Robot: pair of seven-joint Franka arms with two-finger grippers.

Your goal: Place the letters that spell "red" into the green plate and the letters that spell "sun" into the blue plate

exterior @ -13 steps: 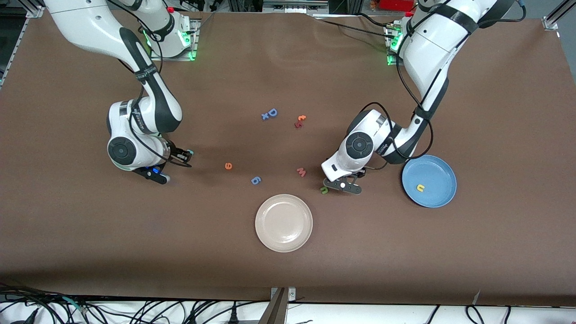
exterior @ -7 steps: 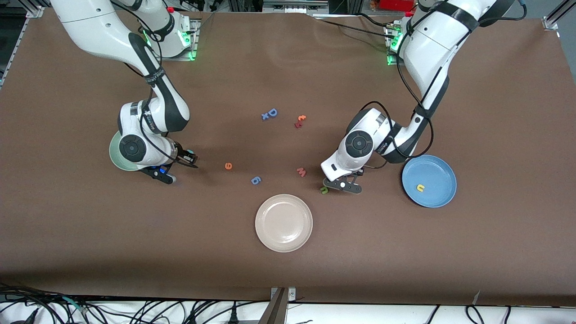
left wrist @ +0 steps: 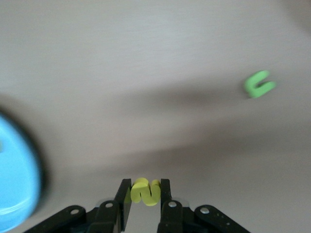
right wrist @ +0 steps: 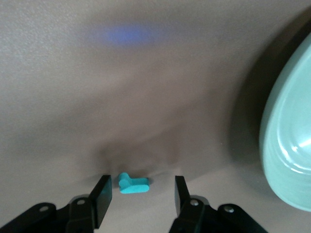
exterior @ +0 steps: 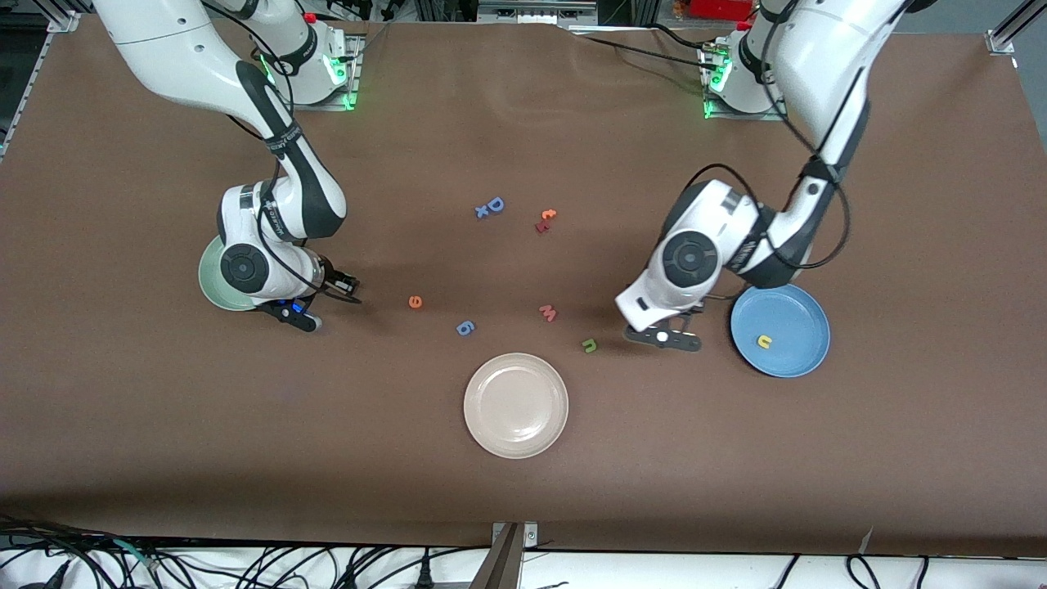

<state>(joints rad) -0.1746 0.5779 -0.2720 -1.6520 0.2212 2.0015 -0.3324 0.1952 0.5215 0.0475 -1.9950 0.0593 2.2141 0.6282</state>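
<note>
This is a robotics lab. Two white arms are bolted on metal base plates lit with green status lights, at a bench draped in brown cloth. Aluminium framing stands at the corners, and bundles of black cables trail along the bench's front edge.

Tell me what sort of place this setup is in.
Most likely a robotics lab: two arms are bolted at the edge of a brown-covered table, cables trail along its front edge, and foam letters and plates, like the beige plate, look like test props.
</note>
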